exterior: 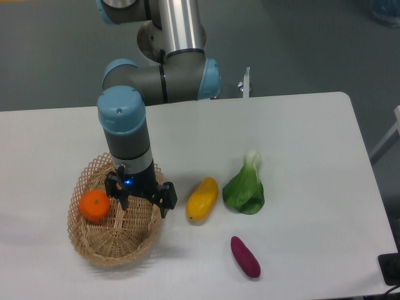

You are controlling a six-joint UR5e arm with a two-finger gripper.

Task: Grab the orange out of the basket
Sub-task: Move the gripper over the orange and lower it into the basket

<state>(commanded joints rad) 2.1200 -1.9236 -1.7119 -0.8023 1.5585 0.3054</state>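
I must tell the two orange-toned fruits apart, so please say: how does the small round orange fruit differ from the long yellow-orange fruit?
The small round bright-orange fruit is ball-shaped; the elongated yellow-orange fruit is oblong and lies tilted. The round fruit is deeper orange, the long one more yellow. The round fruit sits inside the woven wicker basket, at its left; the long fruit lies on the white table, right of the basket. Both have smooth skin.

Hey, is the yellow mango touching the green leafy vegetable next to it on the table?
Apart. The fixed camera shows a strip of bare white table between the yellow mango and the green leafy vegetable.
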